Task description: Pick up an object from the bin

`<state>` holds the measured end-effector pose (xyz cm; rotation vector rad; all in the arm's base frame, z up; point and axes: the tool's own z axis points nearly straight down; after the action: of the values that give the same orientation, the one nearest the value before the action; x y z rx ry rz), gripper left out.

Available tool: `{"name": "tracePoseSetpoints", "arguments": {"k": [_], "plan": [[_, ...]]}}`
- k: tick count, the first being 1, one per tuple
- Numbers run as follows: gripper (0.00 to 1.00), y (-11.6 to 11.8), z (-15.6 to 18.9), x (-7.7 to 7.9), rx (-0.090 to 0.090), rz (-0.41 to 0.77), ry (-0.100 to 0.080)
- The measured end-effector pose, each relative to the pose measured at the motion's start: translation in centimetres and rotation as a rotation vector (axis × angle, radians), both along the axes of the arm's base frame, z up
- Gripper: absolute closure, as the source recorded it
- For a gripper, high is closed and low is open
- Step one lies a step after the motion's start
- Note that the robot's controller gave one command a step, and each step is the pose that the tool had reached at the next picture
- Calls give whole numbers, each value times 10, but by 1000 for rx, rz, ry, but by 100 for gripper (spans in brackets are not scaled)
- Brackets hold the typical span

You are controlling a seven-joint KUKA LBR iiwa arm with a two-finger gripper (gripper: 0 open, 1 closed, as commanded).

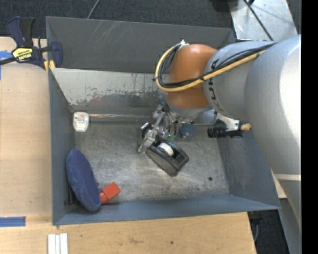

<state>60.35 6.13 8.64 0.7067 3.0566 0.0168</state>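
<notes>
Grey metal bin point(148, 208): it holds a few loose things, well apart, with no heap.
Bin centre: a black tape dispenser point(172, 160) with a white roll lies slantwise on the floor.
Back left: a small white case point(81, 121) sits near the left wall.
Front left corner: a blue oval pad point(82, 180) has a small orange block point(110, 192) touching its right edge.
Right side: a black pen-like thing point(225, 130) lies just under the arm.
Gripper point(152, 139): it is low at the dispenser's upper-left end, and whether it is spread or closed cannot be told.
Contact: touching or just above, unclear.
Risk, grip: a hold at the very end would likely let the long body swing and slip out.
Risk, push: pressing down off-centre may skid the dispenser across the smooth floor.
</notes>
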Motion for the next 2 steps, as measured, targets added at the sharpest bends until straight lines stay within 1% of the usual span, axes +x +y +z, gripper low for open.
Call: {"name": "tracePoseSetpoints", "arguments": {"k": [1,2], "plan": [[100,1,-2,-2,3,-1,11],[100,-1,-4,-25,4,43,-35]]}}
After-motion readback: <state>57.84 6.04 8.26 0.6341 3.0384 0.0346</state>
